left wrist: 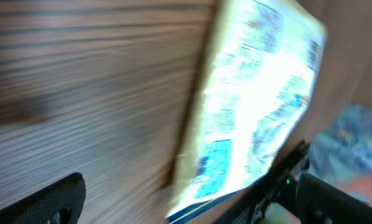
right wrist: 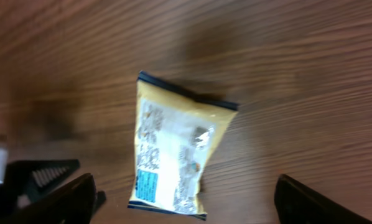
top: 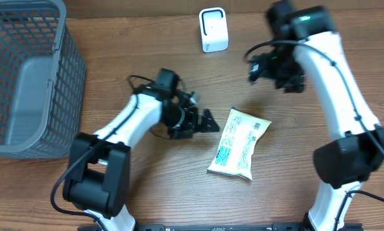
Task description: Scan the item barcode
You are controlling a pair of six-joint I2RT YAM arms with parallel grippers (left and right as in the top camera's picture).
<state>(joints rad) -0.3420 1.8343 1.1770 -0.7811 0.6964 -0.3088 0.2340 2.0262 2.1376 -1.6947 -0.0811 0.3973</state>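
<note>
overhead: straight down, far | left wrist: low, close to packet [left wrist: 254, 106] | right wrist: above same packet

The left arm bends at the elbow and reaches inward; the left pincer [top: 203, 122] sits low, jaws wide, holding nothing. The right arm stretches forward; the right pincer [top: 259, 69] hangs higher, jaws spread, empty.

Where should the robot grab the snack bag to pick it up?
The snack bag lies flat on the table, so pinch a thin edge, not the wide face: probably the long edge nearest the open left gripper, coming in low from that side.
</note>
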